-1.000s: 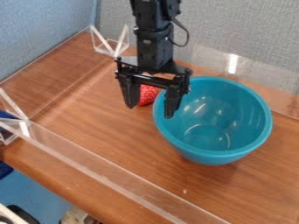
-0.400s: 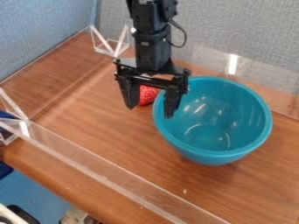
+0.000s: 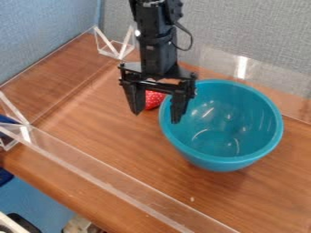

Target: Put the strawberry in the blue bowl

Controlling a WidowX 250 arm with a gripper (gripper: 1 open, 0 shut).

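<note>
- My black two-fingered metal gripper (image 3: 158, 106) hangs fingertips down, its fingers spread wide, one over the wooden tabletop (image 3: 104, 130), the other overlapping the bowl's far-left rim in my view.
- I see the small red toy strawberry (image 3: 155, 98) on the tabletop, beyond the gripper and just left of the large round teal-blue glossy plastic bowl (image 3: 220, 126), outside it.
- The gripper partly covers the strawberry, so I cannot tell which way its tip points or how its long axis runs.
- The bowl sits upright, opening facing up.

Arm reaches down; gripper (image 3: 155, 116) hangs low, fingers spread.
</note>
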